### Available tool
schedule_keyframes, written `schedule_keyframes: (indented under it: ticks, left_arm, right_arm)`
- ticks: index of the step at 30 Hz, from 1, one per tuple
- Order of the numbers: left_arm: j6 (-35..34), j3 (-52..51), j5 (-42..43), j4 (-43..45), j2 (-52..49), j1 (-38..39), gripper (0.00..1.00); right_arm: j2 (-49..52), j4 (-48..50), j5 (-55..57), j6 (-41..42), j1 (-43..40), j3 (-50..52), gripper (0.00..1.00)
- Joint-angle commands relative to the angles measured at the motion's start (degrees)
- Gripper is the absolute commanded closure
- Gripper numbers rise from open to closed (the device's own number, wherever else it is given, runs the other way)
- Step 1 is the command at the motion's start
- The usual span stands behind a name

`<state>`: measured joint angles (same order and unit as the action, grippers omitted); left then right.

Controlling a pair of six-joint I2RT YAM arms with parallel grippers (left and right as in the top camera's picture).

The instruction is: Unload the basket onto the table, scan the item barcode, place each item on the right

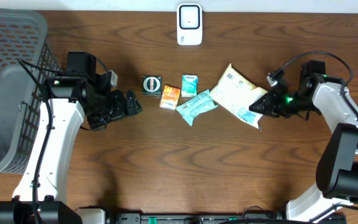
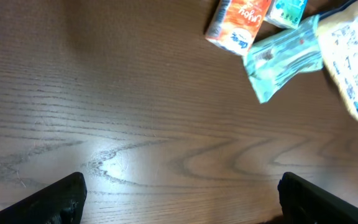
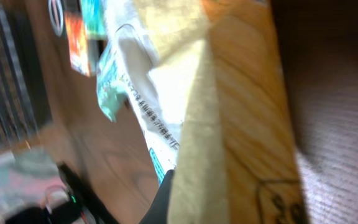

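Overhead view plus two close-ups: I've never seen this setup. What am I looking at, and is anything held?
The overhead view looks down on a wooden table with two white robot arms, each ending in a two-finger gripper. The other two pictures come from cameras on the wrists. The left gripper is open and empty; its view shows bare table between its black fingers. The right gripper is shut on the edge of a cream bag, which fills its view. Also there: a small dark item, an orange box, a small teal box, a teal packet, a white device, likely the scanner, and a grey basket at far left.
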<state>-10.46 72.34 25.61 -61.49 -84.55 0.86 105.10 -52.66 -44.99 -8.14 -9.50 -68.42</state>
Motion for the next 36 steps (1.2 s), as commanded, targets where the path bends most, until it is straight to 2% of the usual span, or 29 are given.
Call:
schedule_keyframes:
  ticks: [1, 3, 5, 8, 9, 11, 14, 19, 23, 27, 36]
  left_arm:
    - [0.8, -0.1, 0.3, -0.1, -0.4, 0.1, 0.02]
    - [0.8, -0.1, 0.3, -0.1, -0.4, 0.1, 0.02]
    - [0.8, -0.1, 0.3, -0.1, -0.4, 0.1, 0.03]
    - [0.8, -0.1, 0.3, -0.1, -0.4, 0.1, 0.02]
    - [0.8, -0.1, 0.3, -0.1, -0.4, 0.1, 0.02]
    - [0.8, -0.1, 0.3, -0.1, -0.4, 0.1, 0.02]
    - [0.8, -0.1, 0.3, -0.2, -0.4, 0.1, 0.02]
    - [0.8, -0.1, 0.3, -0.1, -0.4, 0.1, 0.02]
    - [0.8, -0.1, 0.3, -0.1, -0.4, 0.1, 0.02]
    - [0.8, -0.1, 0.3, -0.1, -0.4, 0.1, 0.02]
    - [0.8, -0.1, 0.3, -0.1, -0.4, 0.1, 0.02]
  right_arm:
    - [0.2, -0.4, 1.3, -7.6, -0.2, -0.7, 0.99]
    - [0.2, 0.8, 6.2, -3.1, -0.7, -0.7, 0.87]
    - [0.2, 2.7, 11.2, 2.9, -1.3, -0.8, 0.66]
    - [0.2, 4.6, 15.2, 8.9, -2.4, -1.2, 0.19]
    - [0.2, 4.8, 15.3, 10.1, -2.9, -1.5, 0.11]
    - [0.2, 4.9, 15.1, 12.4, -3.6, -2.0, 0.05]
    - [0.2, 4.7, 15.1, 16.3, -4.3, -2.0, 0.01]
    - [0.2, 2.7, 15.2, 17.4, -4.2, -1.8, 0.01]
    - [0.2, 3.7, 20.5, 21.7, -3.8, -0.3, 0.01]
    - [0.2, 9.1, 21.9, 26.3, -3.8, 2.8, 0.01]
    - [0.2, 24.9, 12.9, 30.4, -1.9, 10.9, 0.01]
